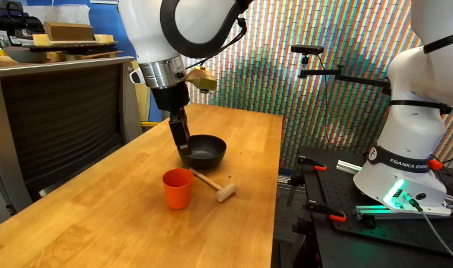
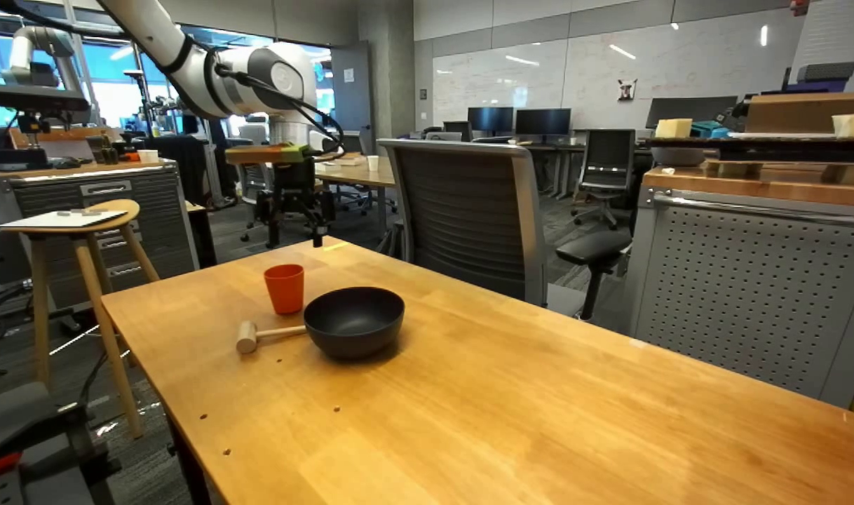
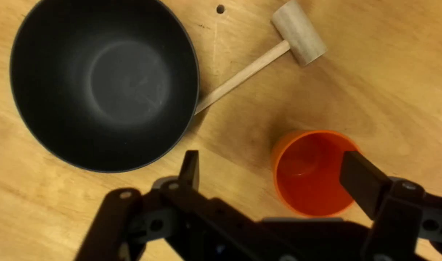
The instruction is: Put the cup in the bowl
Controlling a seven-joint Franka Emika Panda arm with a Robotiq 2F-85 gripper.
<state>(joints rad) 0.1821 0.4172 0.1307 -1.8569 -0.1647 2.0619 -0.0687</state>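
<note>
The cup (image 2: 285, 290) stands upright on the worktop (image 2: 539, 407), well inside its edges, beside the bowl (image 2: 355, 324); in an exterior view the two nearly meet. The wrist view shows a gap between them and, above, the end effector (image 3: 273, 168), jaws wide. There one jaw hides part of the cup, the bowl the tip of the mallet (image 3: 257, 66).

**One Brand Name Is Clear to Read**

In an exterior view, the white robot base (image 1: 416, 184) wears a black band (image 1: 399, 162). On this band stands "FRANKA EMIKA" in white capitals; the last letter is less clear. Beside the words is a round white emblem (image 1: 372, 153). The whiteboard (image 2: 602, 77) bears faint marks, and the door (image 2: 353, 109) a paper sheet (image 2: 349, 75), both unreadable.
</note>
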